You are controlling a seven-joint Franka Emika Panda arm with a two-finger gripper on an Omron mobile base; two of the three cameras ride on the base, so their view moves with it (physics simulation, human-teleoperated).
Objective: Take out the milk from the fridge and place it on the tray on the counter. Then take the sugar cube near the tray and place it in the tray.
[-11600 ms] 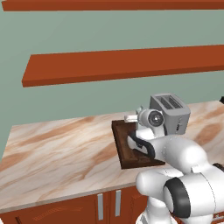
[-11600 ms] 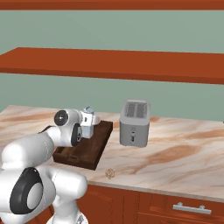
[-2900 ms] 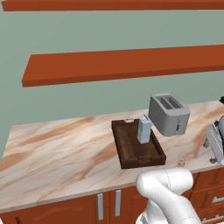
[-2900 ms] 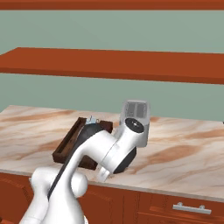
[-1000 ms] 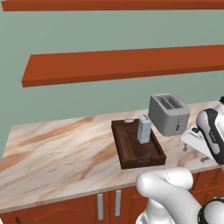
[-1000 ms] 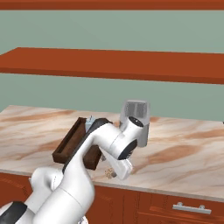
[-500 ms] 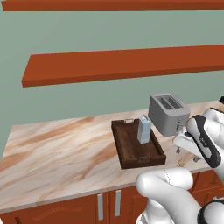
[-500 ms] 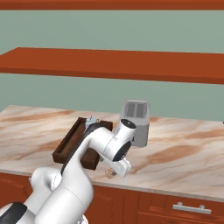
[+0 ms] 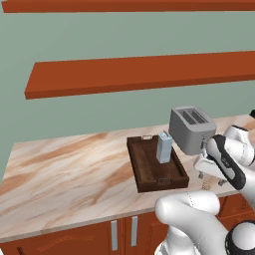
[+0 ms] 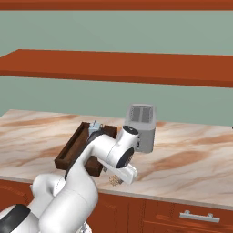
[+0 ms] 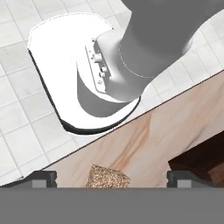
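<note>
Step in hand: second half of the task, reaching for the sugar cube (image 11: 107,176); milk (image 9: 164,147) already upright inside the tray (image 9: 144,169), middle of the left base view.
Sugar cube: small speckled brown block on the table (image 9: 74,169), near the front edge and just beside the tray's right-hand end; lower right in the left base view (image 9: 206,186), lower centre in the right base view (image 10: 114,180), bottom centre of the hand view.
Jaws: set wide, one dark tip at each lower corner of the hand view, cube between them, nothing held; gripper (image 11: 112,178) above the cube, apparently not yet touching.
Tray in hand view: dark corner at the lower right (image 11: 201,157), close to the cube.
Next move, as a judgement: straight descent until the tips flank the cube, closing on it, then a lift over the raised rim and release on bare tray floor clear of the milk.
Risk, as a judgement: cube near the table edge, easily nudged off.
Hidden or unclear: fingertips cut off at the bottom of the hand view; cube's lower part cut off there too; height above the table hard to judge; gripper partly masked by the arm in both base views; toaster (image 9: 190,128) behind, untouched.
</note>
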